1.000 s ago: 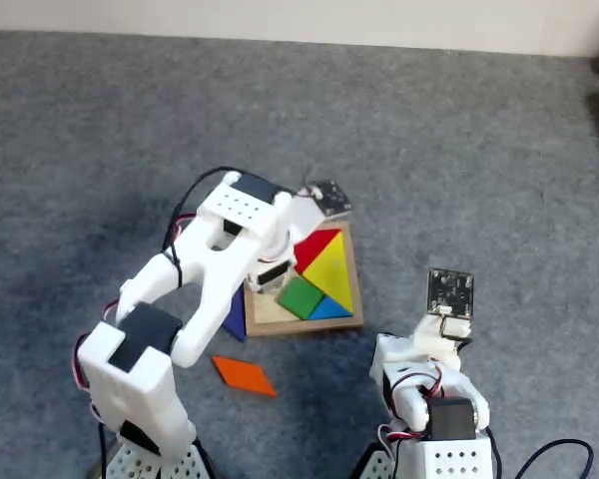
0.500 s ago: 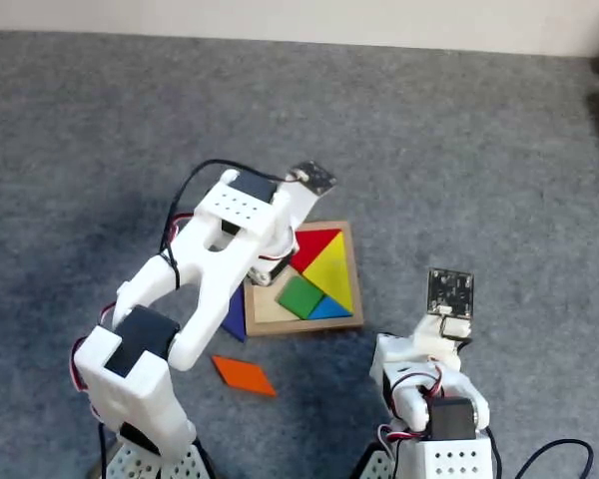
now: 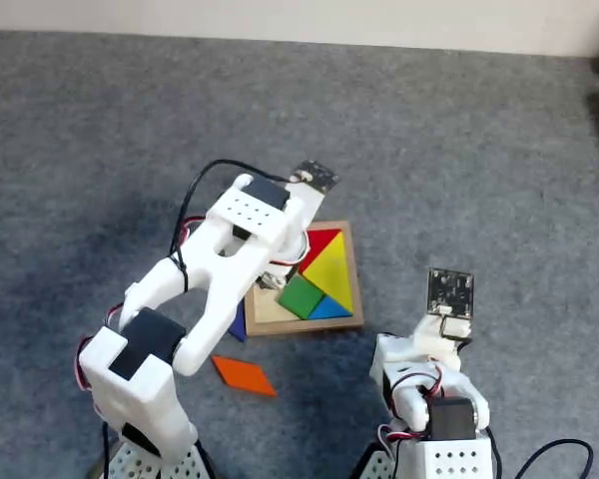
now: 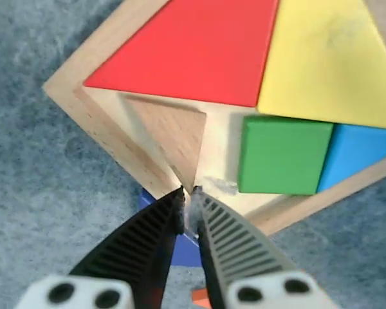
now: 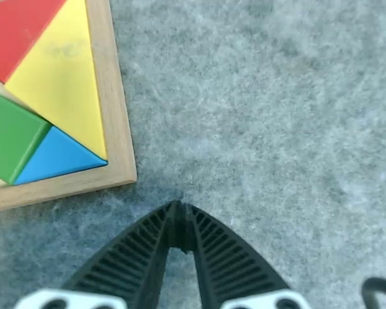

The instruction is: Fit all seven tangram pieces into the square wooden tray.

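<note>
Two clenched, empty grippers: left gripper (image 4: 188,196) tips meet the plain wooden triangle (image 4: 170,132) at its sharp corner inside the square wooden tray (image 4: 96,125); right gripper (image 5: 179,228) sits farther off, outside the tray.

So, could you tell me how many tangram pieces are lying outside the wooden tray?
2: an orange piece on the carpet, apart from the tray, and a dark blue piece beside its edge, partly under the left arm. More could hide there.
</note>
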